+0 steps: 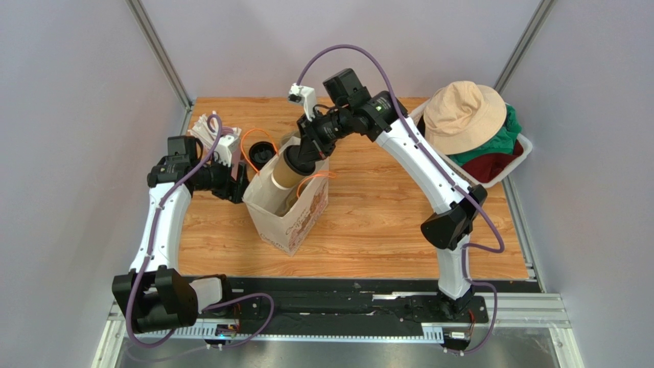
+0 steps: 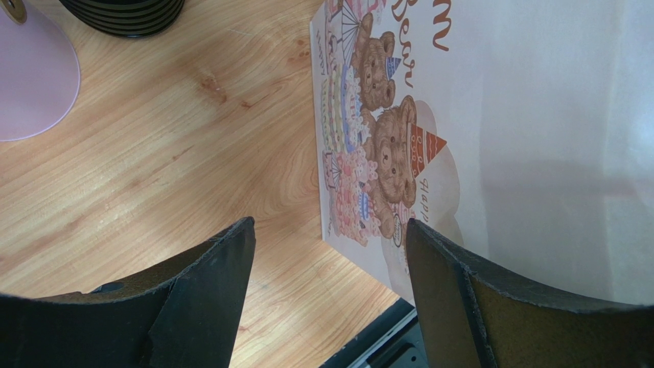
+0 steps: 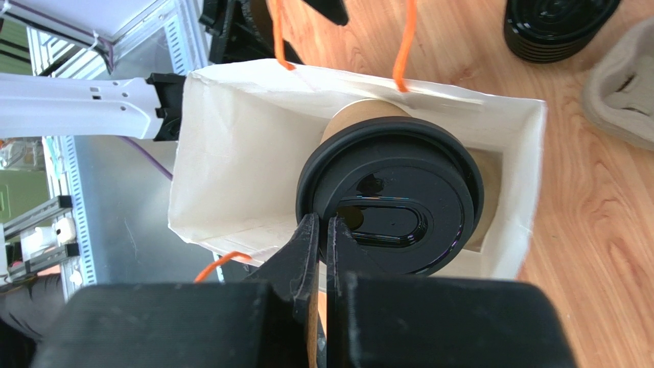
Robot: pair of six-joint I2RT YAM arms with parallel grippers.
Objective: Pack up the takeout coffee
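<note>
The right gripper (image 3: 323, 232), fingers nearly closed on the rim of the lid (image 3: 391, 192), holds the coffee cup (image 1: 285, 172) tilted below them, half inside the paper bag (image 3: 230, 138), which could topple since the left gripper (image 2: 330, 226) beside it is spread, holding nothing.

Pinched at its lid end by right gripper (image 1: 309, 149): takeout coffee (image 1: 285, 170), tilted, base below the fingers inside open paper bag (image 1: 295, 218). Close against bag's side: left gripper (image 1: 236, 182). Just beyond it, black lid stack (image 1: 261, 157).
</note>
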